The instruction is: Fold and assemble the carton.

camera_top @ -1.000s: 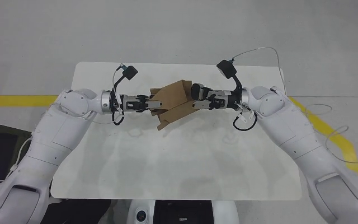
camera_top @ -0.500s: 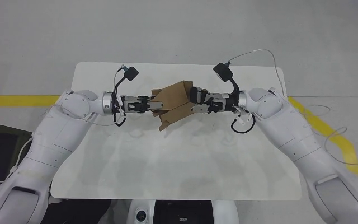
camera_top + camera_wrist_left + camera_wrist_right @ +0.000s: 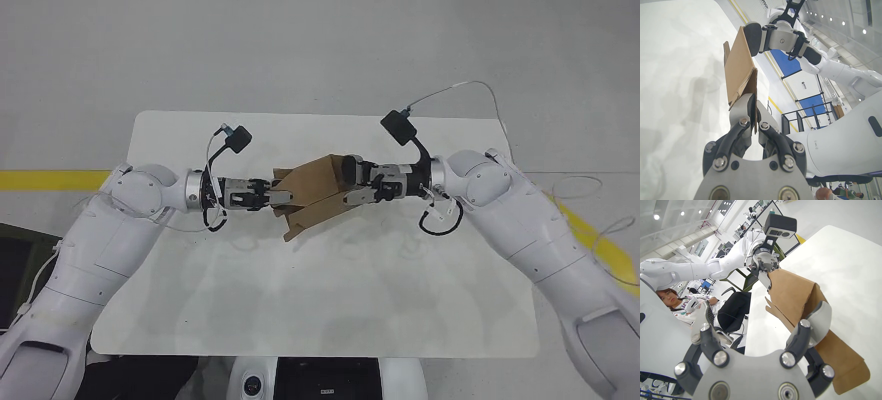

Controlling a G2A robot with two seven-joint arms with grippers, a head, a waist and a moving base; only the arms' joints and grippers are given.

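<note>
The carton hangs above the table, between both arms. The left end effector pinches its near flap. The right end effector, fingers spread, rests one pad against the opposite end. Best push slowly and squarely, so the pinch holds.

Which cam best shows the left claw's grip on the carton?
Left wrist view: the left claw is shut on the carton edge, close up. Top view shows it small; right wrist view shows it farther off.
</note>
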